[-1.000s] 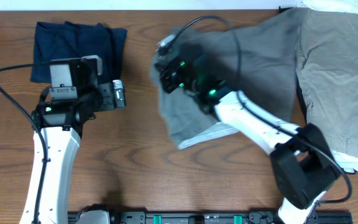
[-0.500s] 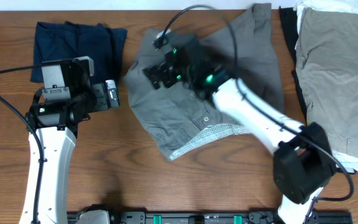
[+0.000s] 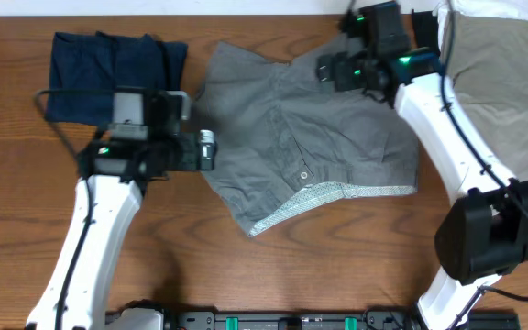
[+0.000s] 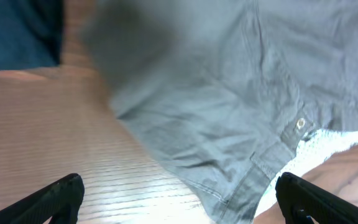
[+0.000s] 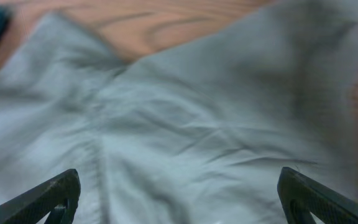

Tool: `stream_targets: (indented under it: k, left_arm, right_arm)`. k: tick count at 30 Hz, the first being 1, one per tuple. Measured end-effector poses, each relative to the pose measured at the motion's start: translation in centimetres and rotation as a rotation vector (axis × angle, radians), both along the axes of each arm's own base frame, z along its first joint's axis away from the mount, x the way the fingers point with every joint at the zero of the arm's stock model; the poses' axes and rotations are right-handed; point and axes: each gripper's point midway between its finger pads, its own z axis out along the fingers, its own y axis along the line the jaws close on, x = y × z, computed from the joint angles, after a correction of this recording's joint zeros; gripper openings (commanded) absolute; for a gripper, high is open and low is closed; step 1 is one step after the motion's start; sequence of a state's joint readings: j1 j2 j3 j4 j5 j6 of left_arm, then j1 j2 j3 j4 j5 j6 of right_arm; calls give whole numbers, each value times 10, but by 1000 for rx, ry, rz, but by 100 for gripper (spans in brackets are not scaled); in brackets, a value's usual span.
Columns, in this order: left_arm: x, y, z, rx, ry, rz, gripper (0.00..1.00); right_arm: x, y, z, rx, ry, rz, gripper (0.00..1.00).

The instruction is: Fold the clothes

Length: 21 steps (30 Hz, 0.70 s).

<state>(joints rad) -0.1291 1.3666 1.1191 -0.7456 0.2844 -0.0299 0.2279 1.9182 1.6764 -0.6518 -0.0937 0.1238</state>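
Observation:
A pair of grey shorts [image 3: 310,147] lies spread out in the middle of the table, its pale lining showing along the front hem. My left gripper [image 3: 209,149] hovers open at the shorts' left edge. In the left wrist view the grey shorts [image 4: 229,93] with their button [image 4: 301,123] lie ahead of the left gripper [image 4: 179,205], with bare wood between its black fingers [image 4: 55,199]. My right gripper [image 3: 330,69] is open above the shorts' far right part. The right wrist view is filled by the grey shorts [image 5: 185,124] under the open right gripper [image 5: 182,205].
A folded navy garment [image 3: 108,64] lies at the far left, its corner also visible as navy cloth [image 4: 11,31] in the left wrist view. A pile of khaki clothes [image 3: 502,101] sits at the right edge. The wooden table [image 3: 337,266] shows bare wood at the front.
The right gripper dragged the grey shorts leftward, let go of them, and pulled back to the far right. The left arm swung right to the shorts' left edge.

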Motion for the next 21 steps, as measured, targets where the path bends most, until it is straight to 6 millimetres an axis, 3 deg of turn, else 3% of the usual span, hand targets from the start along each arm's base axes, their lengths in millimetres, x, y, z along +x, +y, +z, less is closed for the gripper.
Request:
stream_targets:
  k: [5,9,14,19,21]
  left_arm:
    - [1,-19,-27,15,73,-56,97]
    - [0,-36,-42,23,107,-106,97]
    - [0,-51,-51,28,117,-147,97]
    - [1,-54,-54,28,119,-153,97]
    - [1,-54,-54,28,119,-153,97]
  right_arm:
    - [28,-42,-32,-2,-5,-94,91]
    - [43,-62,-73,-12,26,-134,88]
    - [54,-71,-116,-29,49,-135,85]
    - [66,-69,-135,-38,22,-116,78]
    - [71,-69,-140,-41,4,-110,71]
